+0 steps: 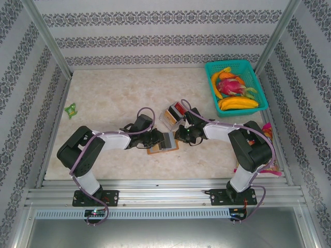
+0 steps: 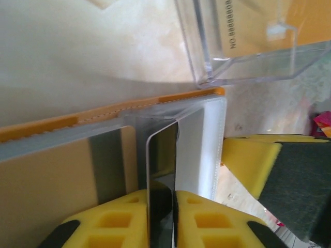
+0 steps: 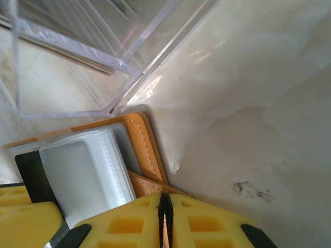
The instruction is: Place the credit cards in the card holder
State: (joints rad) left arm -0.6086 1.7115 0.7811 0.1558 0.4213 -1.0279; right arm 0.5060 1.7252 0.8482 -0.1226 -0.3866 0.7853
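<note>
Lower centre in the left wrist view, the left fingers (image 2: 183, 214) bracket a dark card (image 2: 163, 155), edge-on at a clear sleeve (image 2: 207, 144) of the card holder (image 2: 46, 126); clamped or loosened, I cannot tell. Release only once it seats. Rightward, the right fingers (image 3: 155, 217), clenched on the holder's cover, should pin it flat on the bench (image 3: 248, 77).

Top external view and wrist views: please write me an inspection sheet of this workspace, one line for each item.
Surface: pale marbled table.
Job's things: card holder lies open; one card at its sleeves; other cards in the clear box.
Clutter: basket of fruit far right; green item far left; pink item at right edge.
End effectors: left end effector grips the card; right end effector pinches the card holder's edge.
Cables: purple cables loop along both arms.
Surroundings: patterned walls, metal frame.
</note>
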